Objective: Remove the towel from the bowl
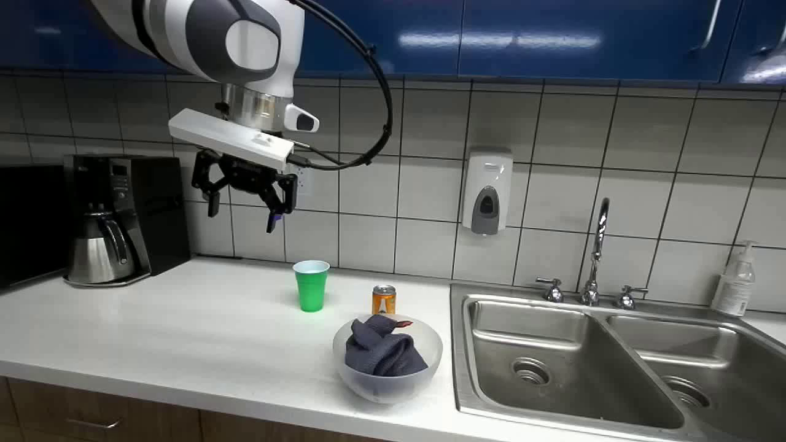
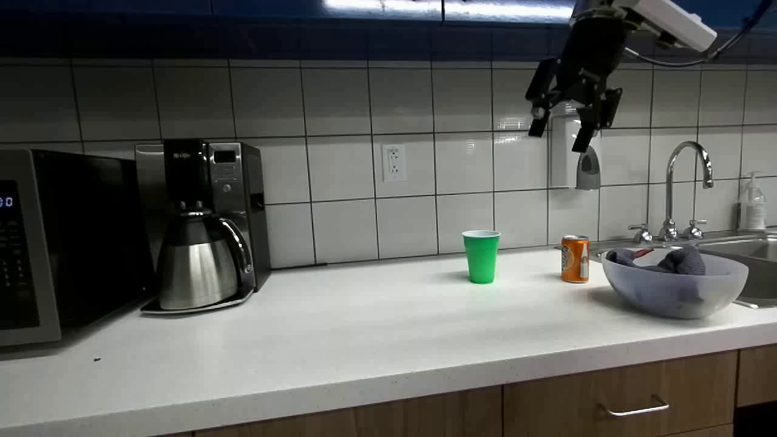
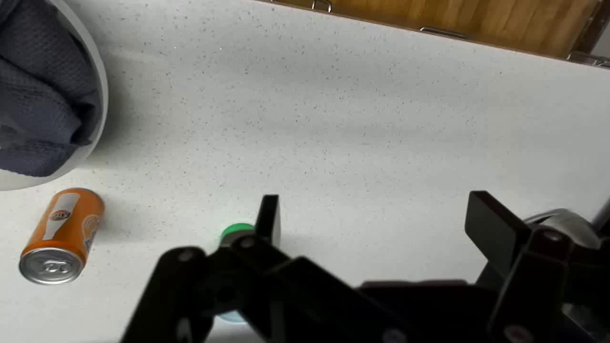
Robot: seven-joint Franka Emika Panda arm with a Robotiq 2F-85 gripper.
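A dark grey-blue towel lies bunched in a frosted, translucent bowl on the white counter. The towel and bowl also show in an exterior view at the far right. In the wrist view the towel and bowl rim are cut off at the upper left. A small reddish tip shows at the towel's edge in both exterior views. My gripper is open and empty, high above the counter and well apart from the bowl. It also shows in an exterior view and the wrist view.
A green cup and an orange can stand behind the bowl, the can close to it. A double sink with a faucet adjoins the bowl. A coffee maker and microwave stand at the far end. Blue cabinets hang above.
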